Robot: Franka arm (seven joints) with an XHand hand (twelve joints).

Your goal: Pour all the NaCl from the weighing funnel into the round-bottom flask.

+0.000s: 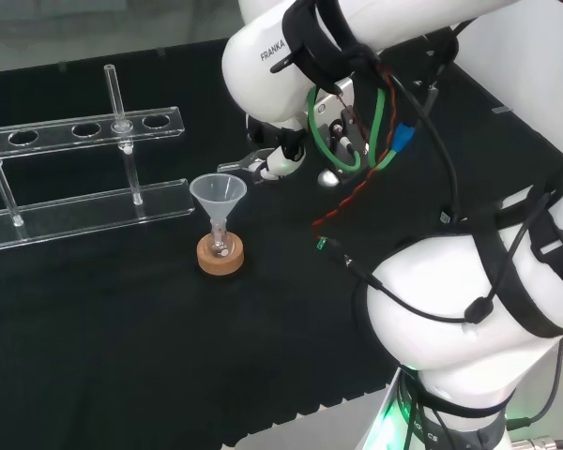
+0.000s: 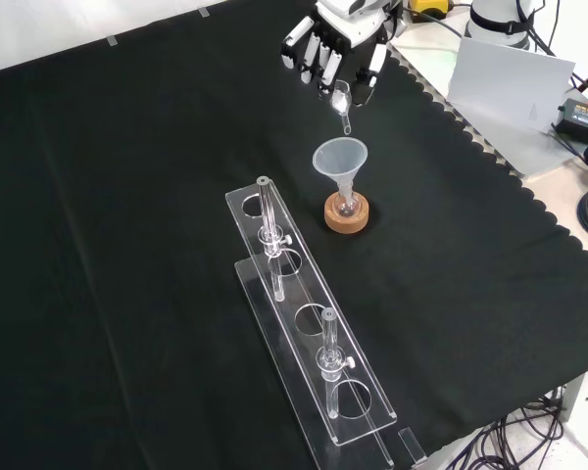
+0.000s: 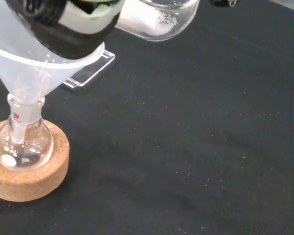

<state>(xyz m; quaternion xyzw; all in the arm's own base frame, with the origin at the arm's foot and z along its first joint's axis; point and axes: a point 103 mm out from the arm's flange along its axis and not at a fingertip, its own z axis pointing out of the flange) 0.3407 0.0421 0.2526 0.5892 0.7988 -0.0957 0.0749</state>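
Hand (image 2: pixel 335 44): hanging at top centre of the front view, fingers (image 2: pixel 326 65) curling round the weighing funnel (image 2: pixel 342 106) and pinching it; nothing else in the grip.

Weighing funnel: small clear glass piece, spout pointing down, hanging just above and slightly behind the rim of the plastic funnel (image 2: pixel 340 160) in the front view, apart from it. In the wrist view its rounded bowl (image 3: pixel 159 19) is showing at top centre, carrying a patch of white NaCl (image 3: pixel 147 20) against the glass. Judged not yet emptied.

Plastic funnel: translucent cone, stem sitting in the neck of the flask (image 3: pixel 23 142); centre of the front view, left of centre in the head view.

Flask: small, clear, round-bottomed, resting in a cork ring (image 2: pixel 347 216) on the black worktop (image 2: pixel 127 196). Contents too faint to tell.

Rack (image 2: pixel 309 338): clear plastic, holes empty, lying toward the lower centre of the front view, well apart from the pour.

Risks, as judgement:
- Spout is hanging near the cone's rim rather than over its middle; tipping from here could be sending salt onto the cloth.
- Salt may be clinging to the glass, leaving some unpoured.
- A knock to the cone could be tilting it or rocking the flask on its ring.
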